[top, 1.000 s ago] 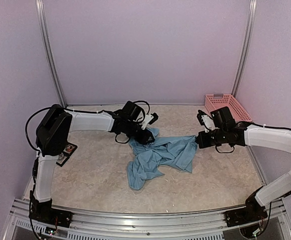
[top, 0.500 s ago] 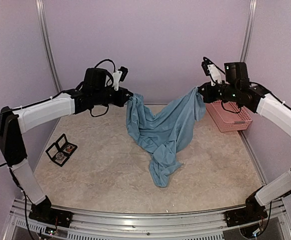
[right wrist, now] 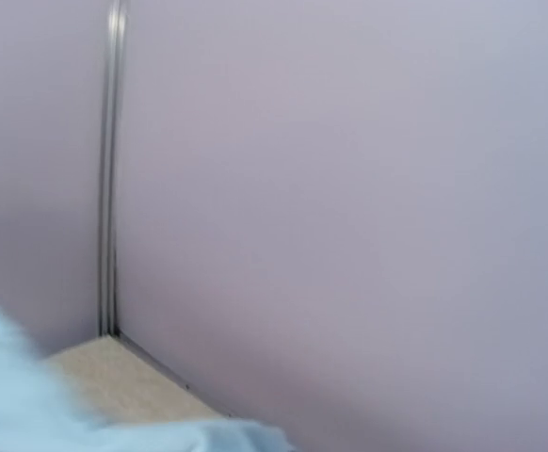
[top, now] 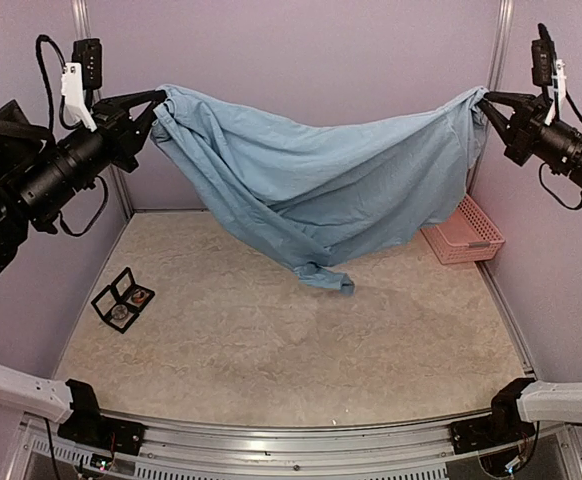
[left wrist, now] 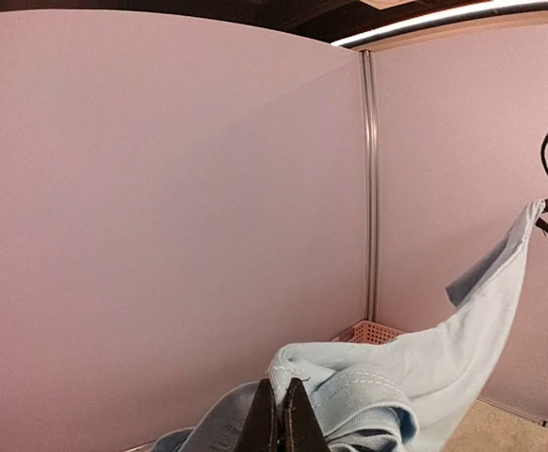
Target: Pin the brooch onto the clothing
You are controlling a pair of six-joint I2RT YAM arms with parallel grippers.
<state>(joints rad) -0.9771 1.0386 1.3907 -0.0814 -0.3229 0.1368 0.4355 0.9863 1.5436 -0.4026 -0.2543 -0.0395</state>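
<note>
T-shirt [top: 321, 190] soft matt cloth; basket [top: 476, 238] pink plastic mesh; tabletop [top: 301, 350] matt, speckled

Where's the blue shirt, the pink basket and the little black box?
shirt [top: 321, 180], top view, middle of the hanging cloth.
basket [top: 463, 250], top view, near wall.
box [top: 123, 299], top view, middle of the open box.

Your view: pink basket [top: 468, 237] at the table's [top: 291, 350] far right corner; open black case [top: 123, 298] near its left edge.

clothing [top: 321, 190] spans mid-air; room beneath; pink basket [top: 468, 236] back-right; case [top: 123, 299] left
</note>
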